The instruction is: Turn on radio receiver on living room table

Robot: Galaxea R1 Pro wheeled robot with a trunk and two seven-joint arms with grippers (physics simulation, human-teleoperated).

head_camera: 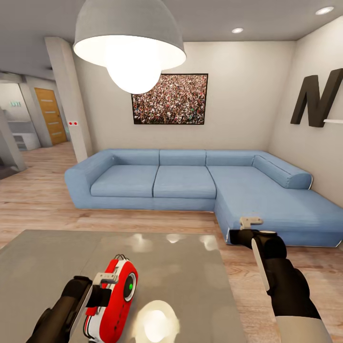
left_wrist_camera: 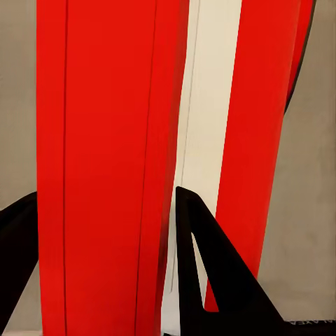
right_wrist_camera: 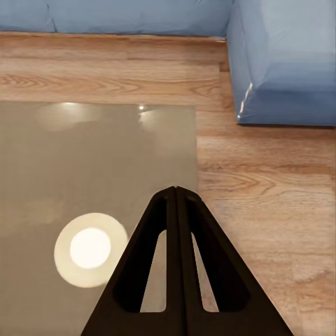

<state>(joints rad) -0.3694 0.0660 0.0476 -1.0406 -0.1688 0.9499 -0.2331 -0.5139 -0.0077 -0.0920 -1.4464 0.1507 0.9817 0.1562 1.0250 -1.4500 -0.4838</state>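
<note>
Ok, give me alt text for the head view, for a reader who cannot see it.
The robot's left hand grips a red and white radio receiver standing upright on a glossy grey table. Its right hand, fingers shut and empty, hangs over the table, just inside its right edge. Behind are a blue L-shaped sofa, a crowd picture and a white pendant lamp.

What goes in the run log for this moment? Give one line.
left hand: shut on radio receiver, over table | right hand: shut, empty, above table's edge | sofa: beyond table
</note>
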